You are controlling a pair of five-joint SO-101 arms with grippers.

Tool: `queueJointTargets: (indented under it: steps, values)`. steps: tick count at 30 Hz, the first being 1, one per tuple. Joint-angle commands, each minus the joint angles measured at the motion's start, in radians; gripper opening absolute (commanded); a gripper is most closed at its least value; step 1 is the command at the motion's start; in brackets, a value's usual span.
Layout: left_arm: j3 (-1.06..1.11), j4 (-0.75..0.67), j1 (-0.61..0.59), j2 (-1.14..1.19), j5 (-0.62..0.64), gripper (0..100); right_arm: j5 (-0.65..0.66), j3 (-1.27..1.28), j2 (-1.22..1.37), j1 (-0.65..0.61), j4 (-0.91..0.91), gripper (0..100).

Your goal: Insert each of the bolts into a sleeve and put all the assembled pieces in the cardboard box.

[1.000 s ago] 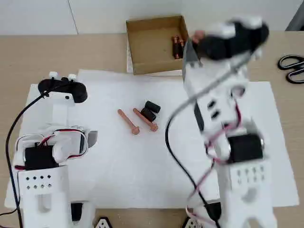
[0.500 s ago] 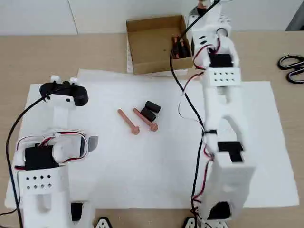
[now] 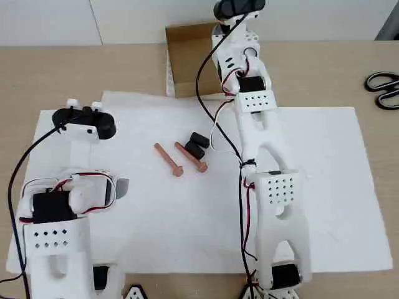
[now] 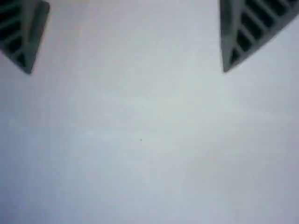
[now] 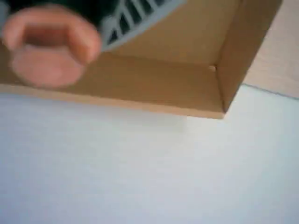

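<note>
Hanging over the cardboard box [image 3: 187, 59], the right fingers [image 5: 135, 18] clamp a bolt [image 5: 46, 51]. Two loose bolts [image 3: 168, 159] and two black sleeves [image 3: 199, 139] lie on the white sheet [image 3: 324, 162] near the box; the left fingers [image 4: 243, 32] gape apart, farther from it.

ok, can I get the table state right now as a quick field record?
left arm: left fingers open, over the white sheet
right arm: right fingers shut on a bolt, at a corner of the cardboard box
on sheet: two loose bolts, two black sleeves side by side
off sheet: scissors on the table
</note>
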Motion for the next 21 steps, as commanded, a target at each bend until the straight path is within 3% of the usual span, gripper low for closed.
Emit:
queueJointTargets:
  steps: [1, 8, 14, 21]
  values:
    - [-0.036, 0.005, -0.002, 0.002, 0.000, 24, 0.008, -0.152, 0.042, -0.012, -0.030, 0.7]
    - [-0.036, 0.005, -0.002, 0.003, 0.000, 24, 0.008, -0.261, 0.154, -0.013, -0.030, 1.5]
    - [-0.036, 0.005, -0.002, 0.003, 0.000, 24, 0.008, -0.262, 0.177, -0.013, -0.027, 16.4]
    - [-0.036, 0.005, 0.000, 0.005, 0.000, 24, 0.012, -0.273, 0.171, -0.025, -0.027, 17.3]
